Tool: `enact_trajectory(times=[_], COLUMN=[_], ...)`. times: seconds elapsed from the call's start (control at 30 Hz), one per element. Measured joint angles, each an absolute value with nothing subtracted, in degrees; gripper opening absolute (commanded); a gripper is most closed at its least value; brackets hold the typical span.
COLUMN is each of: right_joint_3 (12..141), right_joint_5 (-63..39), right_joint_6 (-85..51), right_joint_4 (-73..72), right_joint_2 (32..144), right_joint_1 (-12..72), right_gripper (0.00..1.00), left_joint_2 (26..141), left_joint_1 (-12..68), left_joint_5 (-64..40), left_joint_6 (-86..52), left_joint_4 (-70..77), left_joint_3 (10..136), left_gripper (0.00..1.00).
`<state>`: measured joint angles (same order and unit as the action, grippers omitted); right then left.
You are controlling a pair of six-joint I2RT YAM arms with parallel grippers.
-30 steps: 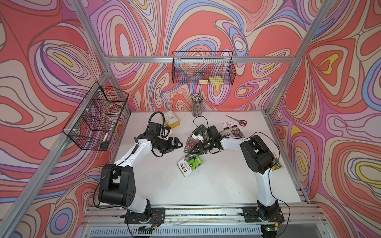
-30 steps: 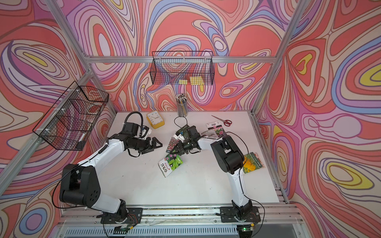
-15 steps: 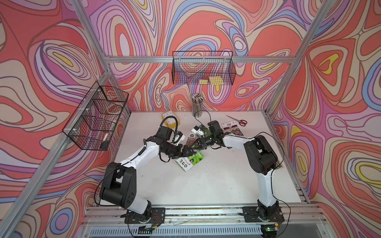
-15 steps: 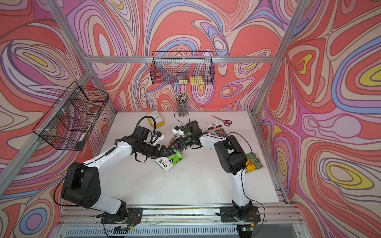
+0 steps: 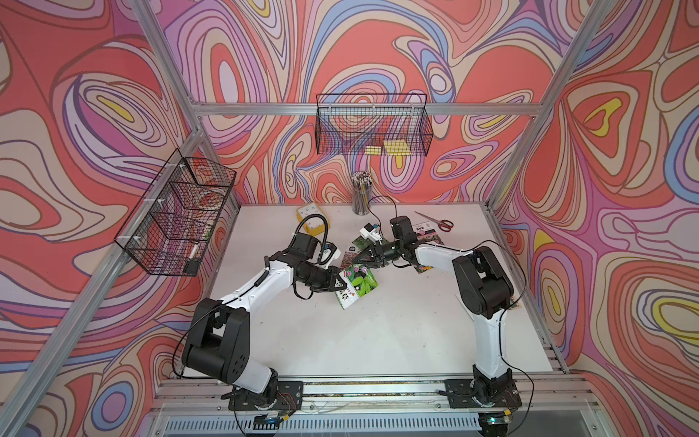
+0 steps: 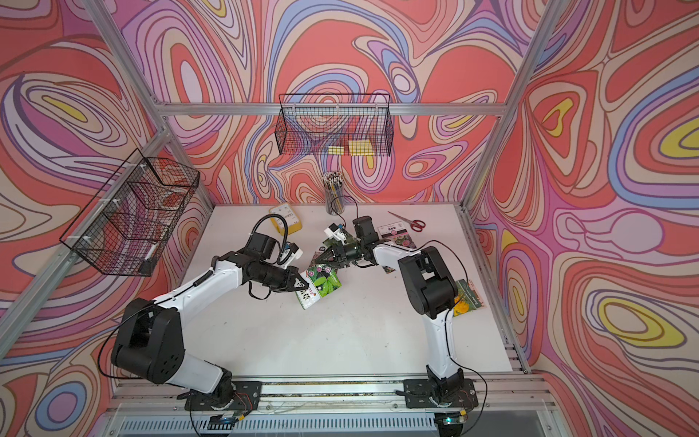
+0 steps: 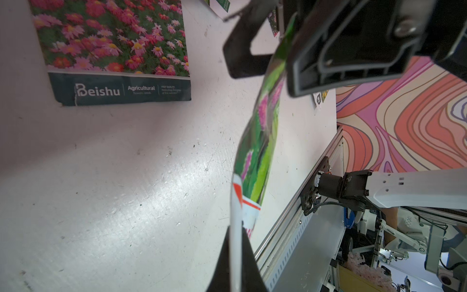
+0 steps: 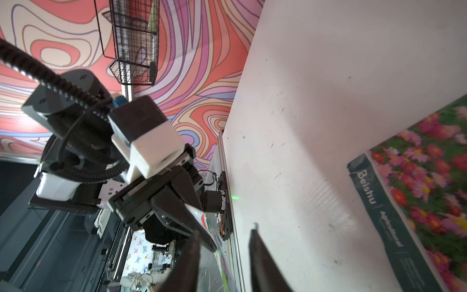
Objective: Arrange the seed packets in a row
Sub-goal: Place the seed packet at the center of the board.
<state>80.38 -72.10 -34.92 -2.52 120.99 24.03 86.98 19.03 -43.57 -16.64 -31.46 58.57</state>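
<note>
step: judged handover | left pincer (image 5: 342,282) clamped on green seed packet (image 5: 361,285) | right pincer (image 5: 356,260) jaws apart around its far edge | next: lay it in row on counter (image 5: 378,340)

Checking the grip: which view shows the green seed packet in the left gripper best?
A top view: the green seed packet shows its printed face, one end in the shut left gripper. Left wrist sees it edge-on and bowed; right wrist catches only a corner.

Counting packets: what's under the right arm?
An orange-flowered packet sticks out from under the right arm by its elbow, and a second packet's corner shows under the forearm. The rest of both is covered.
</note>
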Motion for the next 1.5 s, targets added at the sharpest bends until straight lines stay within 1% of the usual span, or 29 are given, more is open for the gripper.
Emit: enact_trajectory(times=[0.03, 0.13, 0.27, 0.43, 0.57, 0.63, 0.67, 0.73, 0.87, 0.93, 1.0, 1.03, 1.07, 1.13, 1.2, 1.23, 1.3, 1.33, 1.37, 1.43, 1.47, 1.5], right_joint_3=[80.3, 77.9, 72.4, 63.5, 58.7, 58.2, 58.3, 58.7, 60.4, 61.0, 61.4, 61.7, 62.1, 63.1, 64.0, 64.1, 64.2, 64.2, 64.2, 64.2, 64.1, 64.1], right_joint_5=[-70.0, -64.3, -58.2, -55.3, -54.5, -54.3, -54.2, -53.8, -52.9, -52.3, -51.7, -51.5, -51.4, -51.0, -50.6, -50.5, -50.3, -50.3, -50.3, -50.1, -50.0, -49.9], right_joint_6=[-35.2, -37.8, -41.6, -51.8, -63.6, -69.0, -71.5, -75.5, -78.8, -79.0, -78.7, -78.6, -78.6, -78.9, -79.9, -80.7, -82.3, -83.0, -83.8, -84.3, -84.2, -83.9], right_joint_4=[-2.2, -3.9, -7.0, -18.5, -33.3, -39.7, -43.3, -49.0, -53.5, -53.0, -51.8, -51.4, -51.2, -51.4, -53.0, -54.1, -56.6, -57.6, -58.2, -58.6, -58.5, -58.5], right_joint_2=[120.7, 118.9, 115.9, 112.5, 111.8, 112.0, 112.3, 113.1, 115.9, 116.9, 117.6, 117.7, 117.9, 118.2, 118.7, 118.9, 119.5, 119.9, 120.2, 120.6, 120.6, 120.6], right_joint_1=[23.5, 21.1, 18.4, 18.9, 20.2, 21.3, 22.0, 24.1, 28.7, 30.6, 32.2, 32.7, 33.2, 33.6, 33.9, 33.9, 33.9, 33.9, 33.9, 33.9, 33.9, 33.9], right_gripper=[0.78, 0.79, 0.8, 0.83, 0.86, 0.92, 0.94, 0.94, 0.94, 0.94, 0.92, 0.89, 0.84, 0.69, 0.5, 0.43, 0.23, 0.15, 0.0, 0.0, 0.0, 0.0], left_joint_2=[86.9, 85.2, 78.7, 71.6, 68.4, 67.2, 66.7, 66.2, 65.6, 65.1, 64.5, 64.4, 64.4, 64.4, 64.5, 64.6, 64.9, 65.0, 65.1, 65.5, 65.7, 65.8], left_joint_1=[19.2, 19.3, 19.3, 19.5, 20.2, 20.7, 20.8, 21.1, 21.3, 21.4, 21.4, 21.4, 21.4, 21.4, 21.4, 21.4, 21.4, 21.4, 21.4, 21.4, 21.4, 21.4], left_joint_5=[-42.6, -38.7, -32.2, -23.2, -16.4, -14.2, -13.1, -12.3, -11.7, -11.7, -11.8, -12.0, -12.1, -12.4, -12.6, -12.7, -12.9, -13.0, -13.1, -13.3, -13.4, -13.4], left_joint_6=[-17.8, -22.3, -30.7, -40.7, -47.5, -50.5, -51.8, -53.7, -55.5, -56.0, -56.4, -56.5, -56.7, -57.0, -57.3, -57.3, -57.4, -57.5, -57.6, -57.7, -57.7, -57.6], left_joint_4=[-31.2, -28.3, -20.8, -11.0, -3.0, 0.3, 2.1, 4.2, 7.6, 8.6, 9.5, 9.9, 10.3, 10.7, 11.0, 11.0, 11.0, 11.0, 11.0, 10.7, 10.3, 9.7], left_joint_3=[58.5, 57.4, 52.9, 46.8, 40.4, 37.2, 35.8, 34.7, 34.8, 34.8, 34.8, 34.9, 34.9, 35.0, 35.0, 35.1, 35.2, 35.2, 35.2, 35.4, 35.7, 36.1], left_gripper=[0.0, 0.0, 0.0, 0.0, 0.0, 0.0, 0.0, 0.0, 0.0, 0.0, 0.0, 0.0, 0.0, 0.0, 0.0, 0.0, 0.0, 0.0, 0.0, 0.0, 0.03, 0.27])
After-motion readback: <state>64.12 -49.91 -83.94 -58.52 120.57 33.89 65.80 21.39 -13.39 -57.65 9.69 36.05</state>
